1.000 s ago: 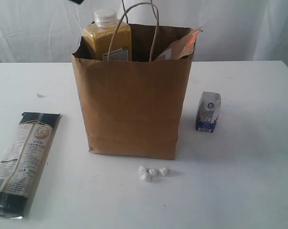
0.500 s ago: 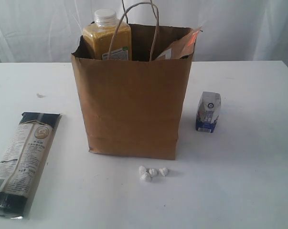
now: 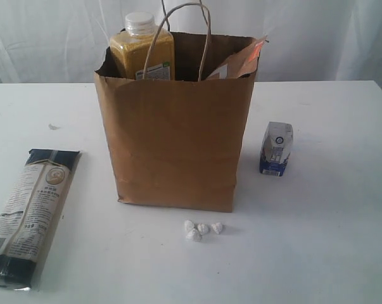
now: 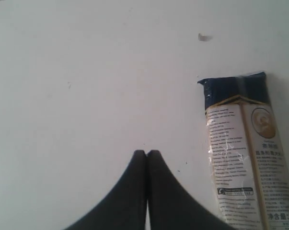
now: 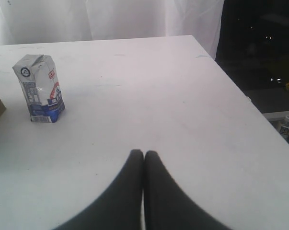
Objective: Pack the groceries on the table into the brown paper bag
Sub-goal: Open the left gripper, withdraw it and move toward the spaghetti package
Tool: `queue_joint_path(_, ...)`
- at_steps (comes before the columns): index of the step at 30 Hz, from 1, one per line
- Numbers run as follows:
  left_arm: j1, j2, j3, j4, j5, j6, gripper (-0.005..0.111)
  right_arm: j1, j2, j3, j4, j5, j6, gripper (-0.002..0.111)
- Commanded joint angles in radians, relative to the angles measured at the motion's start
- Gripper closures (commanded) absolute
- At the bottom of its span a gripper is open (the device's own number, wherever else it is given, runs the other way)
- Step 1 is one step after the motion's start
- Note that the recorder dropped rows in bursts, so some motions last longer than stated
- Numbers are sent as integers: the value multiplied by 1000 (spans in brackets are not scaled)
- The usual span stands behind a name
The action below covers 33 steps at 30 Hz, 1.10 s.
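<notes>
We start with the tall kraft-brown paper bag (image 3: 175, 139), which stands upright near the middle of the wide white desk (image 3: 330, 253), its jagged top rim open. Inside the bag, on its left side as the exterior view shows it, we see a clear bottle of yellow grain with a white cap (image 3: 142, 54); its shoulders and cap rise above the rim. At the bag's right corner, the top of a brown-red pouch (image 3: 244, 60) pokes out and leans against the bag's wall.

Just in front of the bag, four tiny white lumps (image 3: 202, 230) lie in a tight cluster on the desk, clear of the bag's base. To the right of the bag, near it but not touching, a small blue-and-white carton (image 3: 277, 149) stands upright. Well to the left of the bag, a long noodle packet with dark ends and a pale printed label (image 3: 29, 212) lies flat.

We find neither arm in the exterior view. In the left wrist view the black left gripper (image 4: 146, 154) has its jaws pressed together on nothing, over bare desk beside the packet's dark end. In the right wrist view the black right gripper (image 5: 144, 154) is likewise closed and empty, well apart from the carton.
</notes>
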<state>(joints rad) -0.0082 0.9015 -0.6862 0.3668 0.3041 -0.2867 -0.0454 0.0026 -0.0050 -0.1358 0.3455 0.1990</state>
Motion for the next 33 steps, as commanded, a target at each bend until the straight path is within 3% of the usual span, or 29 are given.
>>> queue_joint_path(1, 3, -130, 122, -4, -99, -40, 107, 3, -3, 5, -5, -10, 0, 108)
queue_joint_path(7, 3, -216, 184, -4, -150, -80, 107, 3, -3, 5, -5, -10, 0, 108)
queue_joint_path(18, 3, -161, 186, -22, -213, -129, 107, 3, -3, 5, -5, -10, 0, 108)
queue_joint_path(24, -15, 109, 123, -62, -51, -98, 107, 3, -3, 5, -5, -10, 0, 108)
queue_joint_path(30, -101, 355, -70, -251, 89, 175, 107, 3, -3, 5, -5, -10, 0, 108)
queue_joint_path(33, -115, 456, -157, -279, 94, 244, 99, 3, -3, 5, -5, -10, 0, 108)
